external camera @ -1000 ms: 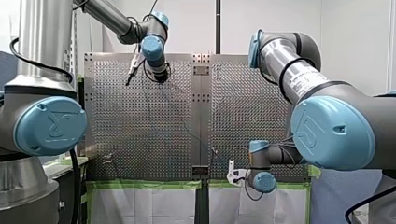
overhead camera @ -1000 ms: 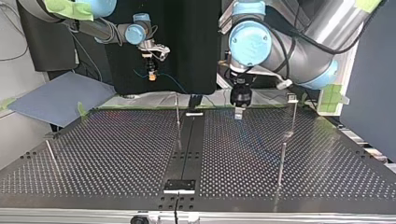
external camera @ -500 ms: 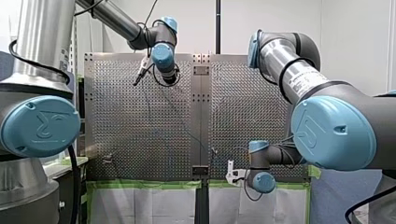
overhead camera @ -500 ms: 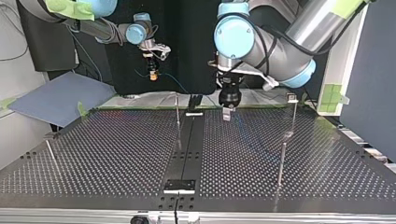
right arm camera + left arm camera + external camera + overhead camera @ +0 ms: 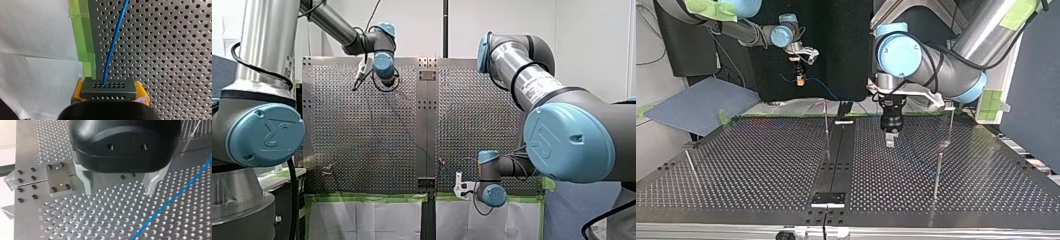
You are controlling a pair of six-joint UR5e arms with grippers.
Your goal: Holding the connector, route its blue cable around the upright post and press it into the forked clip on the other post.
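Lower and nearer the camera than half a second ago in the top view, my left arm hangs over the surface, while my right arm holds the connector aloft beyond the far edge. In the left wrist view the jaws are open and empty, with the blue cable just beside one finger; in the right wrist view yellow pads clamp the connector. Slack cable could, I judge, snag those low fingers instead of rounding a post.
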